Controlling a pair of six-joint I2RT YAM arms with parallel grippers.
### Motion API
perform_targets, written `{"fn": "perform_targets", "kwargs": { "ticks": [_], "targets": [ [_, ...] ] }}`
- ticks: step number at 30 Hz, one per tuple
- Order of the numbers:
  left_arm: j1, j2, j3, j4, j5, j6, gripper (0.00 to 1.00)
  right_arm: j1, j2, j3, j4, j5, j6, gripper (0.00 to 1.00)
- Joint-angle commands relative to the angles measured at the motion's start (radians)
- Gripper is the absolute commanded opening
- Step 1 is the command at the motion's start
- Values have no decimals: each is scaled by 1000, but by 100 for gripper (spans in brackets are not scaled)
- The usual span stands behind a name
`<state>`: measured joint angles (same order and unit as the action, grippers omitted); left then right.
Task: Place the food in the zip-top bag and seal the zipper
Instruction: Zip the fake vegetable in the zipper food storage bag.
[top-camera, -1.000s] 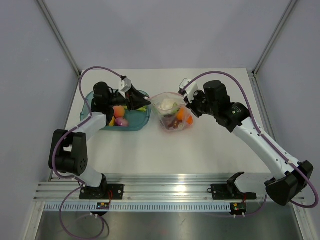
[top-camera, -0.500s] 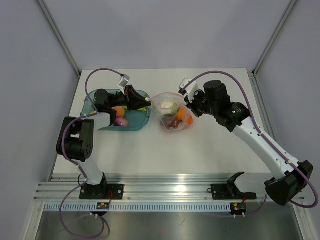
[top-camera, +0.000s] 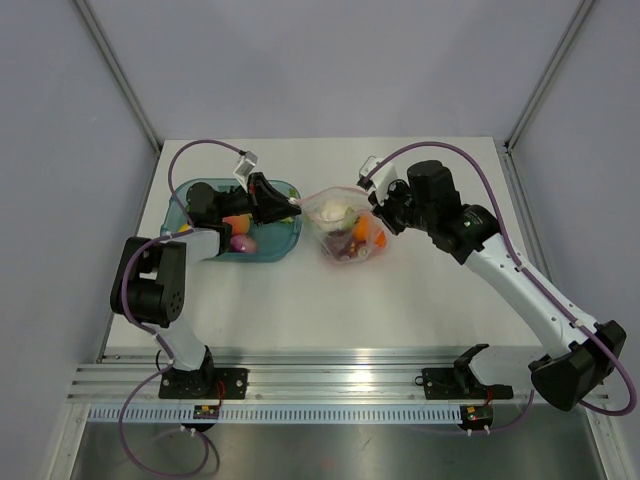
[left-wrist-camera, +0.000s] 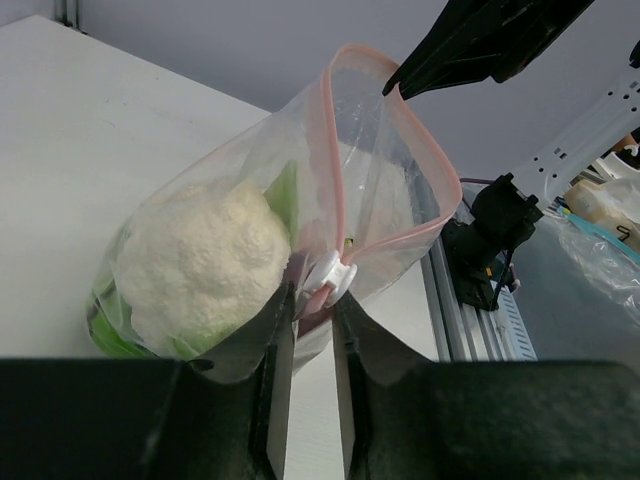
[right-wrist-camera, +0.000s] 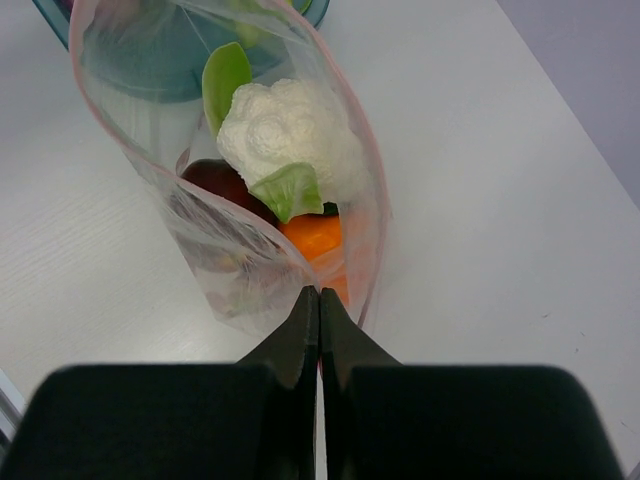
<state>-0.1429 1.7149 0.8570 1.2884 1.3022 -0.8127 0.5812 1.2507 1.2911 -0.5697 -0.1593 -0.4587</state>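
Overall: white table (top-camera: 420, 300), grey walls (top-camera: 330, 70); left jaws pinch zipper (left-wrist-camera: 335, 190), right jaws clamp zip-top bag (right-wrist-camera: 230, 270).

Robot lab cell: white table (top-camera: 300, 300), grey panel walls (top-camera: 330, 60), aluminium mounting rail (top-camera: 330, 385).

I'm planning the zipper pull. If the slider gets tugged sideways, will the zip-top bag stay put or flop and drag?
Likely floppy: the zip-top bag is thin crinkled film, its mouth held up where the right gripper pinches the rim. Probably light, so it may drag after the slider unless anchored. The cauliflower sits high inside, so it could tip.
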Motion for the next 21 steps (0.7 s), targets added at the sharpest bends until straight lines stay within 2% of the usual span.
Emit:
{"fn": "perform_targets", "kwargs": {
  "ticks": [1, 3, 7, 9, 10, 11, 12, 18, 21],
  "targets": [
    [5, -43, 14, 376, -3, -2, 11, -11, 4, 42, 30, -9, 9, 0],
    [5, -41, 25, 376, 5, -14, 2, -11, 6, 43, 31, -11, 11, 0],
    [5, -63, 22, 376, 6, -20, 0, -9, 7, 45, 33, -6, 14, 0],
    [5, -77, 19, 376, 0, -17, 0, -9, 9, 71, 19, 9, 23, 12],
    [5, -89, 14, 376, 0, -13, 0, -9, 7, 88, -13, 9, 32, 21],
    [5, -95, 11, 376, -4, -14, 0, -9, 7, 106, -25, 3, 35, 33],
    [5, -101, 13, 376, -3, -22, 0, -9, 0, 147, -41, -21, 41, 37],
    [5, -89, 79, 376, 45, -149, 0, 12, -17, 301, -85, -126, 58, 46],
    [5, -110, 50, 376, 28, -125, 0, 107, 50, 385, -111, -106, 38, 46]
  ]
}}
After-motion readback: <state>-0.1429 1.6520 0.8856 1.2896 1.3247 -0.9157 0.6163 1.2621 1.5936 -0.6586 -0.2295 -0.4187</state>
